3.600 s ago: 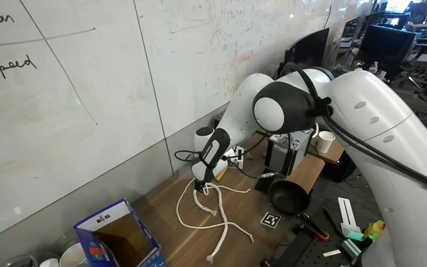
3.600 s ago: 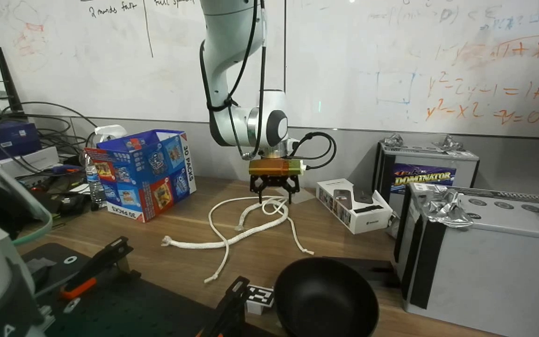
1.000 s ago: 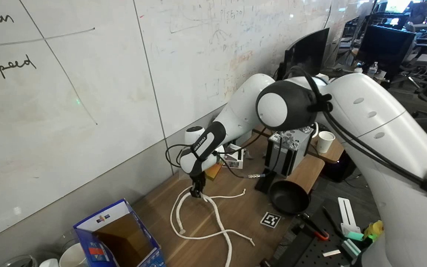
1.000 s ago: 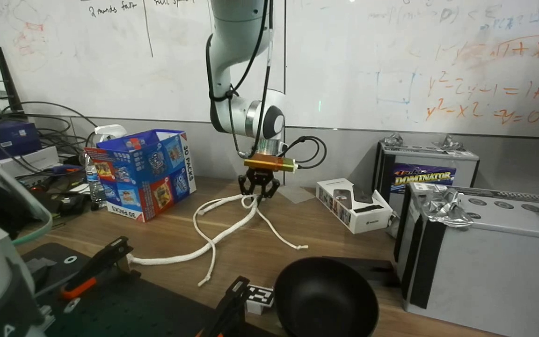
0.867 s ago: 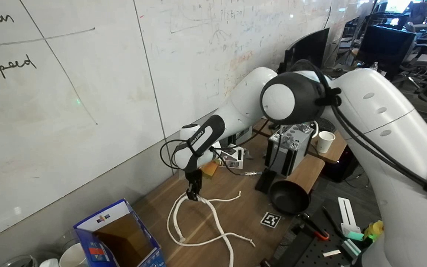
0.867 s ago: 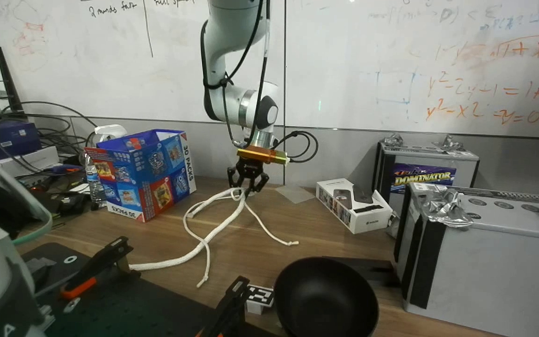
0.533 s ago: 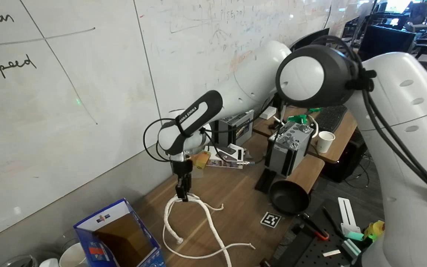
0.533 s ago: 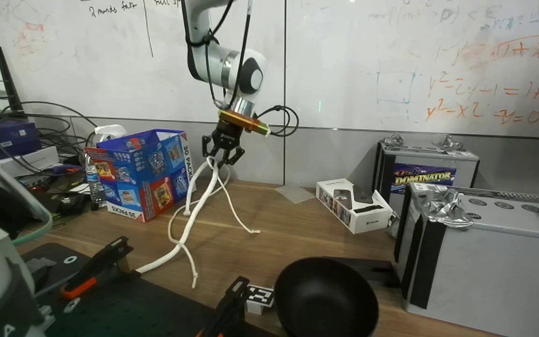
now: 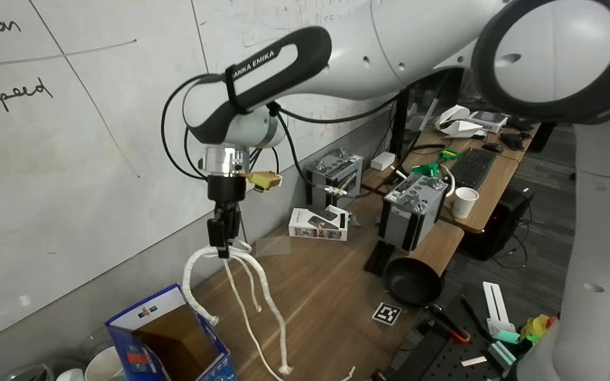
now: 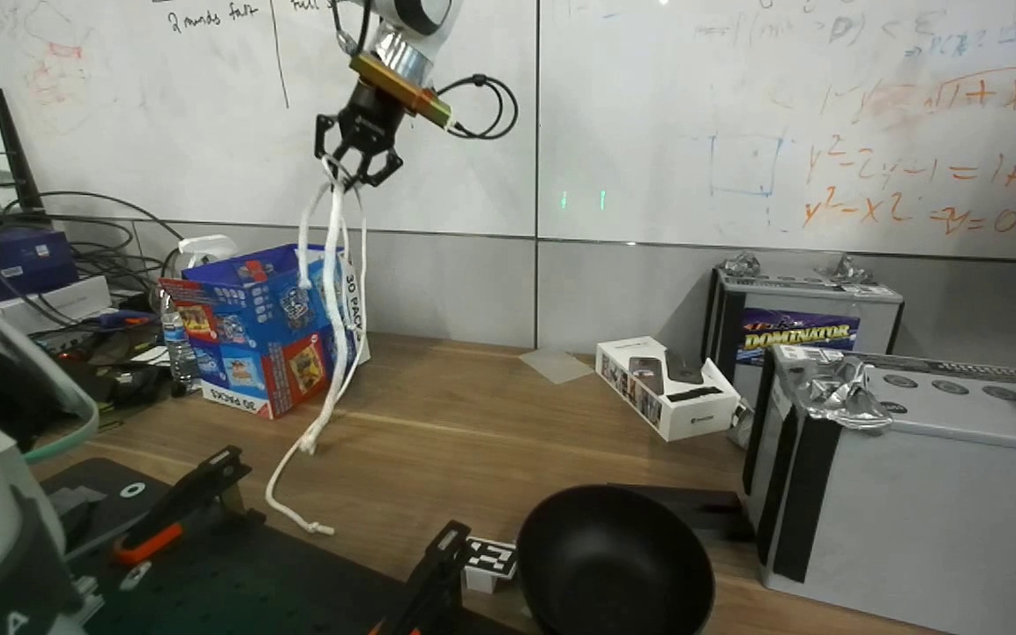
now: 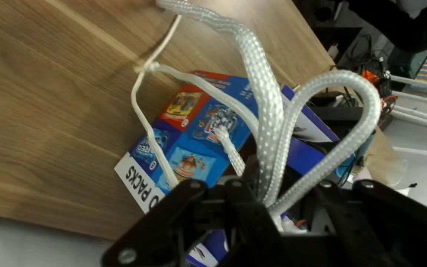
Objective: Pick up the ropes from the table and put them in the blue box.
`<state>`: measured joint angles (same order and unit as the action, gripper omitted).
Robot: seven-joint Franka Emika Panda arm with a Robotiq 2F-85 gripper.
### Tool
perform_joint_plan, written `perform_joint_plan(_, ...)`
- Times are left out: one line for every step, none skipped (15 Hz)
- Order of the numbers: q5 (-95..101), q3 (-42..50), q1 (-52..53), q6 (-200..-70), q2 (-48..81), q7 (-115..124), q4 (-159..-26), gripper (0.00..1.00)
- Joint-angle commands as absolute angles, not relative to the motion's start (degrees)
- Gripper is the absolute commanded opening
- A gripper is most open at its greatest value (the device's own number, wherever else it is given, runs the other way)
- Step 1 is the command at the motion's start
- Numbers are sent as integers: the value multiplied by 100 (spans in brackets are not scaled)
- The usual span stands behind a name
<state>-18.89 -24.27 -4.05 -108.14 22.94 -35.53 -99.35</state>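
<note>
At one o'clock from the box (image 9: 172, 334), in an exterior view, the pincer (image 9: 224, 252) pinches the ropes (image 11: 261, 79), held high, likely so their ends can drop inside.

Blue box (image 10: 265, 331) partly hidden behind ropes (image 10: 330, 273).

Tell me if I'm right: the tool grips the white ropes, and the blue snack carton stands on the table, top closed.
One thing is off: the blue snack carton is open at the top, as an exterior view looking down into it shows. It does stand on the table, and the tool does grip the white ropes.
</note>
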Motion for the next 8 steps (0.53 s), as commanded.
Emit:
perform_joint_plan(-2566,-2145,-114,-10332,1280,-3207,-9993,4)
perform_joint_plan(-2699,-2097,-6,-10185,1079,-3034,-9933,4)
perform_joint_plan(-2813,-2047,117,-10067,907,-2811,-9830,4)
perform_joint_plan(-2873,-2016,273,-10030,757,-2571,-9757,4)
perform_joint_plan(-2906,-1992,420,-10010,630,-2344,-9648,4)
perform_joint_plan(-2916,-1965,555,-10022,504,-2146,-9589,4)
perform_joint_plan(-2858,-1976,733,-10153,445,-1911,-9511,4)
perform_joint_plan(-2790,-1973,872,-10227,372,-1713,-9451,4)
